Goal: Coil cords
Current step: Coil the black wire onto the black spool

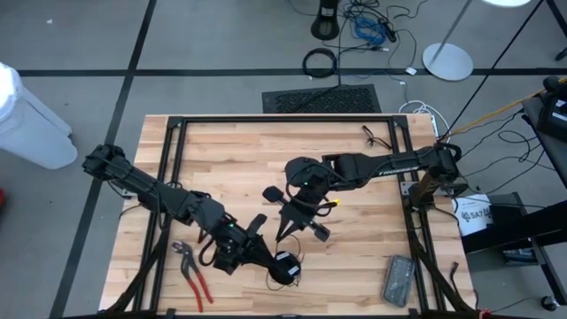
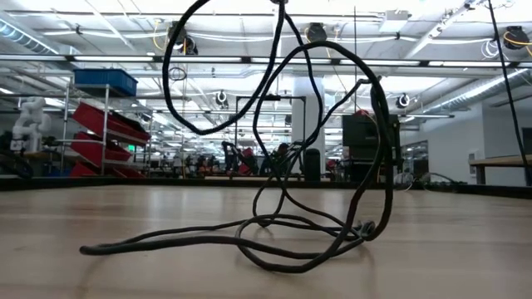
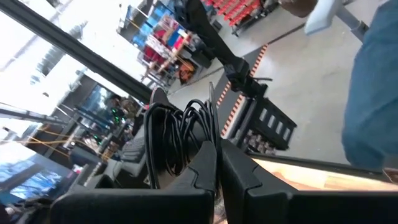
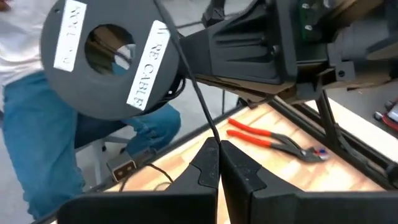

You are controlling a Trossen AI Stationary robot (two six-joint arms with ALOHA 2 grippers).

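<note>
On the pale butcher-block wooden table [image 1: 354,177], coiling looks partly done. The left claw [image 3: 216,163] is clamped on the rim of a spool of thin black cord. The right claw [image 4: 217,163] pinches one strand together near the black round spool [image 4: 106,56]; loose loops remain.

Matt black cord [image 2: 274,241] on smooth pale wooden table [image 1: 354,151].

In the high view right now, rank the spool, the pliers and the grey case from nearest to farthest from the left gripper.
From the left gripper:
1. Spool, at its jaws, front centre.
2. Pliers, on the left.
3. Grey case, front right corner.
</note>
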